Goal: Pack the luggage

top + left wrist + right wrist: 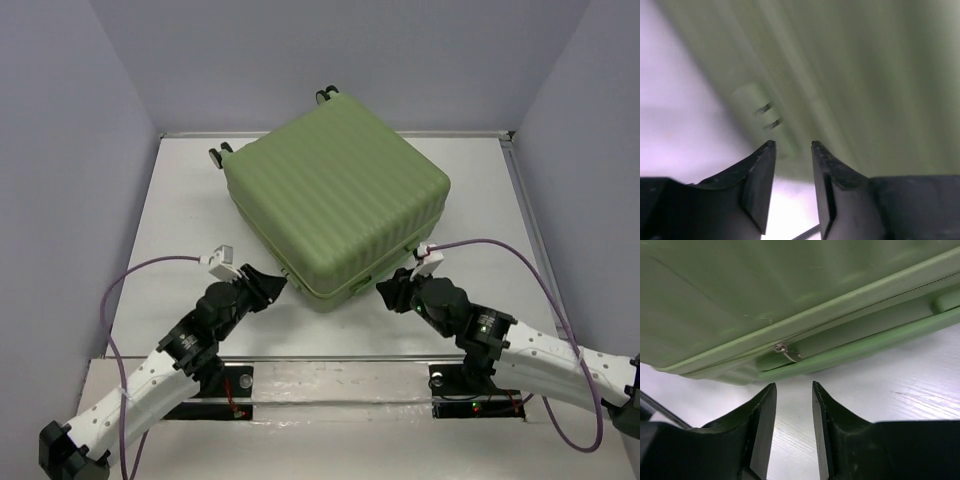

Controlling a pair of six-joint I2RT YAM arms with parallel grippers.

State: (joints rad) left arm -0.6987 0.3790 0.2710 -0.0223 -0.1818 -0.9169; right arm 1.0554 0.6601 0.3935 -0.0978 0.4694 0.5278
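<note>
Fingers of both arms are seen from the top external view to be pointed at the near edge of the luggage (335, 195). It lies closed and flat on the white table (180, 230), turned at an angle, with its ribbed light-green shell upward. Black wheels (325, 94) are seen at its far side. The left gripper (276, 282) is placed at the near-left side of the case and the right gripper (386, 289) at the near-right side. Whether either touches the shell cannot be told from above, nor can the finger gaps be judged there.

From the left wrist, the left gripper (792, 145) is shown with its two black fingers (760, 175) parted by a narrow gap, and nothing is held between them. Most of this view is filled by the blurred luggage (865, 75), just beyond the tips. A small pale tab (757, 102) with two dark slots is seen on the shell above the left finger. A strip of table (675, 140) is visible at the left.

From the right wrist, the right gripper (794, 385) is likewise shown with its fingers (835, 425) narrowly parted and empty. The upper part of this view is crossed by the luggage (765, 285), its zip seam closed. A small metal zipper pull (786, 352) is seen hanging on the seam just beyond the fingertips, apart from them. Bare table (900, 390) lies beneath.
</note>
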